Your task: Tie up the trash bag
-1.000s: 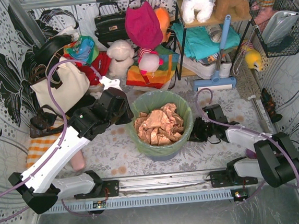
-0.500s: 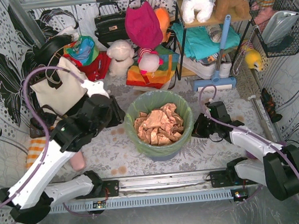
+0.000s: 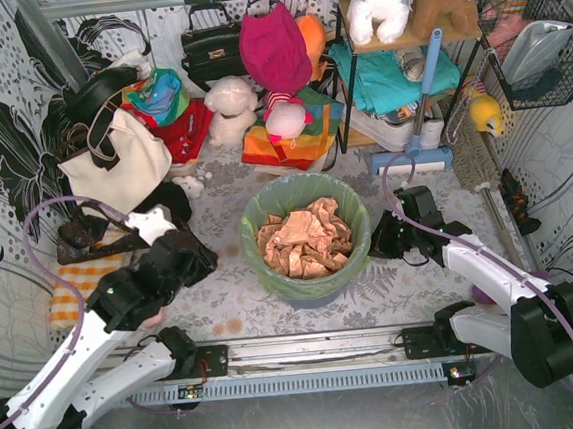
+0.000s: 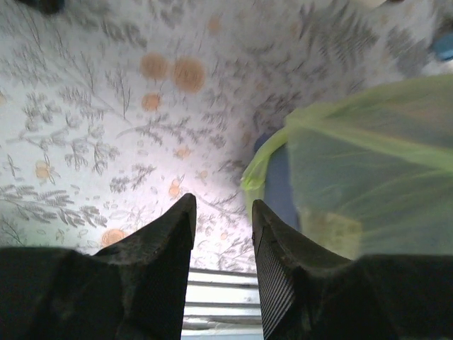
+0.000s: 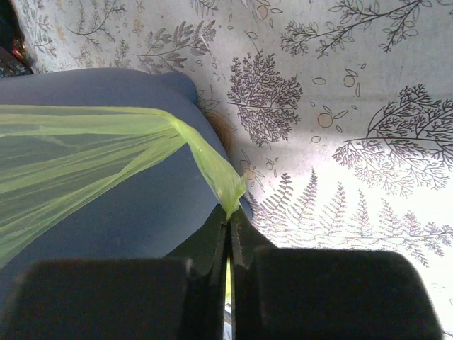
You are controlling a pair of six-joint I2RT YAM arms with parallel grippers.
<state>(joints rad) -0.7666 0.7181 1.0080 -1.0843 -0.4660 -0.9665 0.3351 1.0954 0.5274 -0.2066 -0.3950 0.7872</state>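
The trash bag (image 3: pixel 265 201), thin light-green plastic, lines a blue-grey bin (image 3: pixel 308 291) mid-table, with crumpled brown paper (image 3: pixel 304 238) inside. My right gripper (image 3: pixel 380 244) is at the bin's right side. In the right wrist view it (image 5: pixel 228 212) is shut on a pinched tip of the bag's edge (image 5: pixel 212 166), pulled out from the bin wall (image 5: pixel 127 205). My left gripper (image 3: pixel 203 264) is left of the bin, apart from it. In the left wrist view it (image 4: pixel 223 212) is open and empty above the floral cloth, with the bag (image 4: pixel 354 163) to its right.
A cream tote bag (image 3: pixel 112 169) and dark bags lie at the far left. Plush toys (image 3: pixel 232 109), folded clothes, a shelf (image 3: pixel 392 45) and a blue mop (image 3: pixel 421 92) crowd the back. An orange striped cloth (image 3: pixel 72 288) lies left. A metal rail (image 3: pixel 308 348) runs along the near edge.
My left arm has swung away from the bin's far-left rim, toward the near left. My right gripper has shifted slightly away from me along the bin's right side, and has now closed on the bag edge.
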